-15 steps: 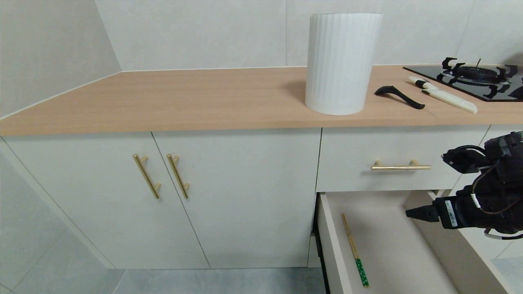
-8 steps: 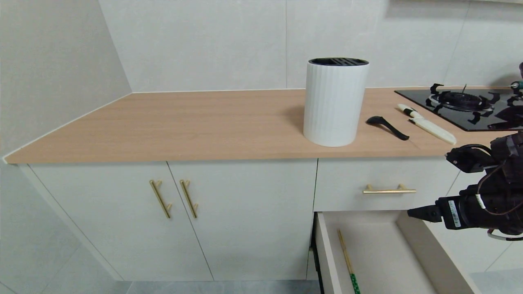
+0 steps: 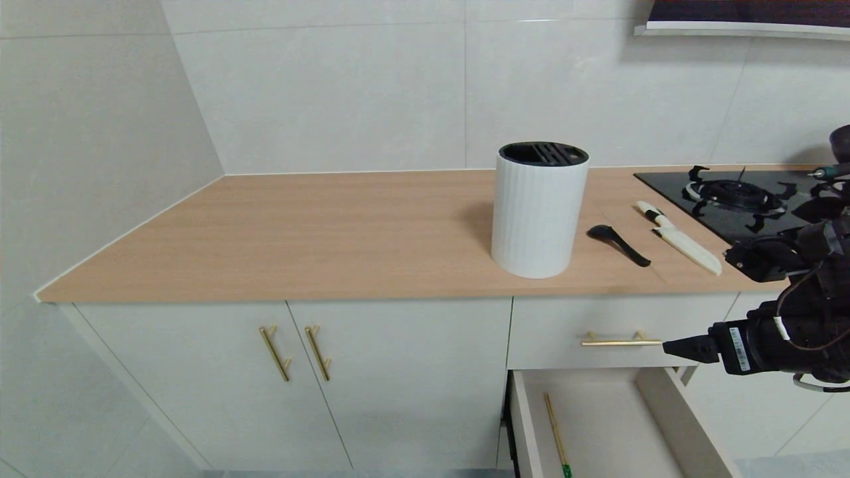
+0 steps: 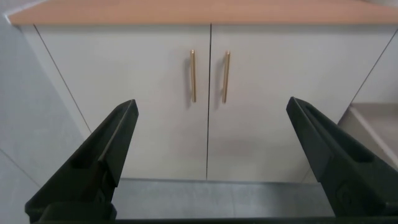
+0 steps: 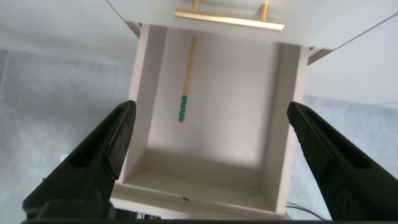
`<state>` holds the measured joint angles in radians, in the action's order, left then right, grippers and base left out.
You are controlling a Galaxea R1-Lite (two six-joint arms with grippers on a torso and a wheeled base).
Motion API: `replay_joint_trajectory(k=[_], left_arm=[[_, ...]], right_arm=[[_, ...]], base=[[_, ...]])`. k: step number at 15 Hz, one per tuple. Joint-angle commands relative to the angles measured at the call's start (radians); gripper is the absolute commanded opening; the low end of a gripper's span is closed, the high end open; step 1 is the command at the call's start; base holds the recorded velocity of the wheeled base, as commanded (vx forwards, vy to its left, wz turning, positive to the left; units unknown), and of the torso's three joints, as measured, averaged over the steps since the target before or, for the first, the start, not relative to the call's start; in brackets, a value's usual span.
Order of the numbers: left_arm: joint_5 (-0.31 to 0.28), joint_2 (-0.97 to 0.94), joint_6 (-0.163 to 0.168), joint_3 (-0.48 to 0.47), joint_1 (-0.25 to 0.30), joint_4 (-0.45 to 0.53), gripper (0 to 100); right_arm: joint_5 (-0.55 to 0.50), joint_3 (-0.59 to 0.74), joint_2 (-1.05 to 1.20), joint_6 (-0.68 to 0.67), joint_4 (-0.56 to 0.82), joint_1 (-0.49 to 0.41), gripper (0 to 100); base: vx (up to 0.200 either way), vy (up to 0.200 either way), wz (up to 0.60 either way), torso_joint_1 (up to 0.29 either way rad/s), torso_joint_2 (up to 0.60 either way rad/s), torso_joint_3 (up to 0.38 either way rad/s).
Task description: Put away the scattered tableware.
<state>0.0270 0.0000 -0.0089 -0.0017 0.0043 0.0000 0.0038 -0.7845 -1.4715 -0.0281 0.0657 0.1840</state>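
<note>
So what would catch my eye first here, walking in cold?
Probably the tall white ribbed holder standing on the wooden counter, with a black spoon and a white knife lying beside it, toward the stove. Below them a drawer is open with green-tipped chopsticks near its left wall, and the right claw hangs open above it.
</note>
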Motion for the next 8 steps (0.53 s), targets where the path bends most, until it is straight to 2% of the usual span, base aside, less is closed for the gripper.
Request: replay_joint_trajectory(k=[1, 6, 8], left_arm=[[0.001, 0.000, -0.002, 0.000, 0.000, 0.000, 100], [0.001, 0.000, 0.000, 0.000, 0.000, 0.000, 100], [0.001, 0.000, 0.000, 0.000, 0.000, 0.000, 100]], right_arm=[[0.001, 0.004, -0.004, 0.000, -0.003, 0.000, 100], [0.004, 0.004, -0.004, 0.000, -0.004, 0.000, 100], [0.007, -0.004, -0.004, 0.000, -0.006, -0.008, 100]], base=[[0.000, 0.000, 0.00, 0.207, -0.51, -0.310], [0.000, 0.000, 0.00, 0.212, -0.52, -0.305], [0.000, 0.000, 0.00, 0.097, -0.23, -0.137]])
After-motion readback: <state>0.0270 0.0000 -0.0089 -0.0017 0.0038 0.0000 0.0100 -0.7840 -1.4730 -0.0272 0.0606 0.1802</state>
